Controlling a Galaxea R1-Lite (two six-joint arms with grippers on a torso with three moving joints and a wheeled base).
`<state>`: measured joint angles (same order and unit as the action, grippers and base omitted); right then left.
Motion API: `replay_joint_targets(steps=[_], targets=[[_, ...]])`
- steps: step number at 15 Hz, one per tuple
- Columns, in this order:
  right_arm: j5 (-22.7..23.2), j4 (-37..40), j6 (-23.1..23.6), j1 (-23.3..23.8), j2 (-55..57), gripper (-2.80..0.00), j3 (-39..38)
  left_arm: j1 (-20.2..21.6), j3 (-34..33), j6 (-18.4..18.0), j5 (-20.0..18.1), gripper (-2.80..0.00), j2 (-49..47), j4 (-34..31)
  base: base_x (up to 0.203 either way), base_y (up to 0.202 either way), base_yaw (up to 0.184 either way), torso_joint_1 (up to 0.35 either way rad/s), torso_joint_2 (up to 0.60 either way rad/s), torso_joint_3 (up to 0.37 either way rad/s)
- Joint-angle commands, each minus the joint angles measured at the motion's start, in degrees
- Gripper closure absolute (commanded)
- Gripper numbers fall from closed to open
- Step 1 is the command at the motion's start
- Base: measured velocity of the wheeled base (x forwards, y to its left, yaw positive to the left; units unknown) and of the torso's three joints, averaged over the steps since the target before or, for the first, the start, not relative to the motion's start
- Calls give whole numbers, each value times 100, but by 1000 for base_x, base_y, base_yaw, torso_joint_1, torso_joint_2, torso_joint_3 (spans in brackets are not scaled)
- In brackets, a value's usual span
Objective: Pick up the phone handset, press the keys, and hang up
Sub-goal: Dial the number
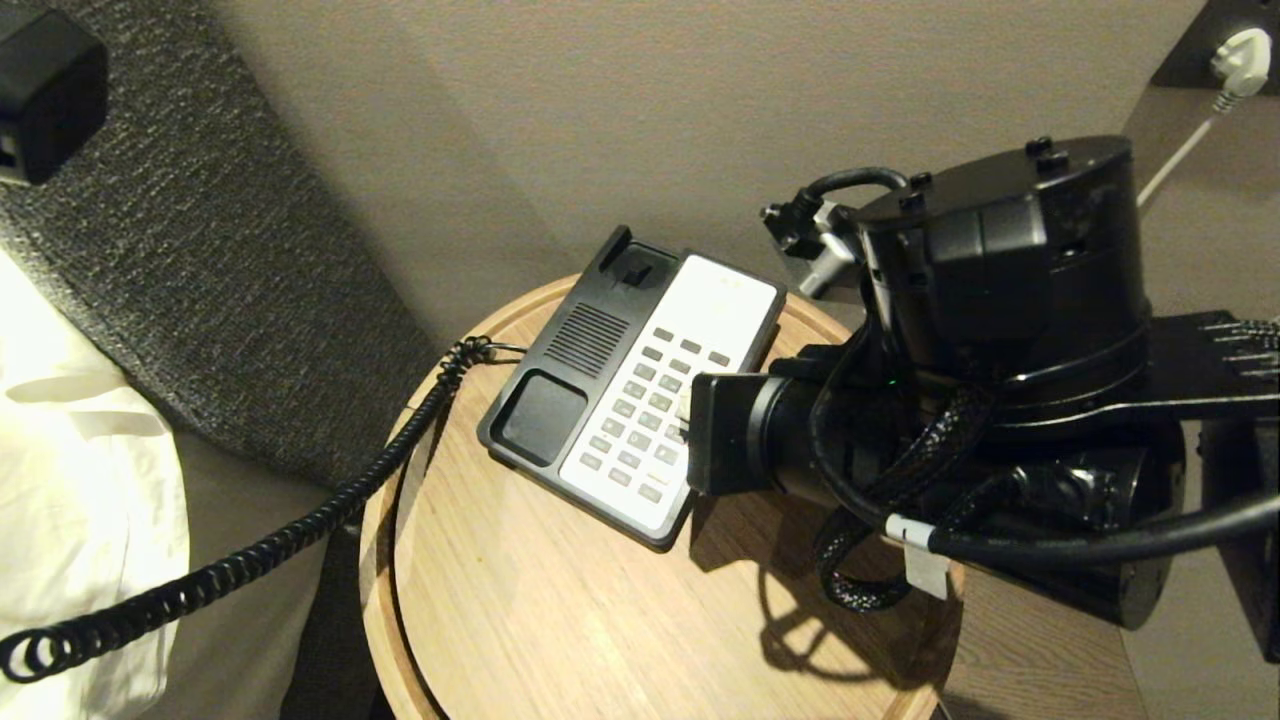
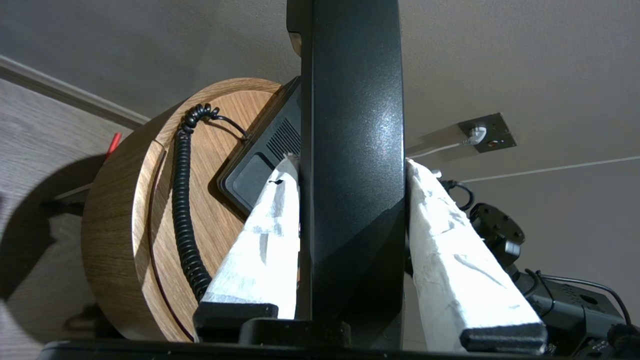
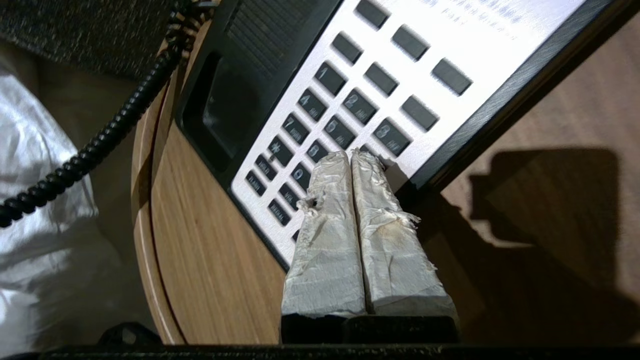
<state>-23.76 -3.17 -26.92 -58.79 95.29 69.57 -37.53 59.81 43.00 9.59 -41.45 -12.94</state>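
Gripping the phone handset (image 2: 352, 150) between both pads, the left end effector (image 2: 350, 167) holds it off the phone base (image 2: 260, 165).

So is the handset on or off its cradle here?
Off. The phone base shows both cradle recesses bare, and the left gripper is clamped on the phone handset away from the round table.

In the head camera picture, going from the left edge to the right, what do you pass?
White bedding → black coiled cord → round wooden table → phone base → right gripper, its arm behind it → white wall plug.
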Motion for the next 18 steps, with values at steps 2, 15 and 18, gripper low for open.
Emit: replay_joint_targets(steps=[2,15,18], targets=[[-15,0,23,233,-48,0,-24,1,-4,24,7,0,-4,-7,0,0,0,0,0,0],[20,-8,64,341,60,0,21,1,-4,16,7,0,5,-7,0,0,0,0,0,0],[55,-4,64,333,81,0,30,1,2,25,7,0,5,-7,0,0,0,0,0,0]])
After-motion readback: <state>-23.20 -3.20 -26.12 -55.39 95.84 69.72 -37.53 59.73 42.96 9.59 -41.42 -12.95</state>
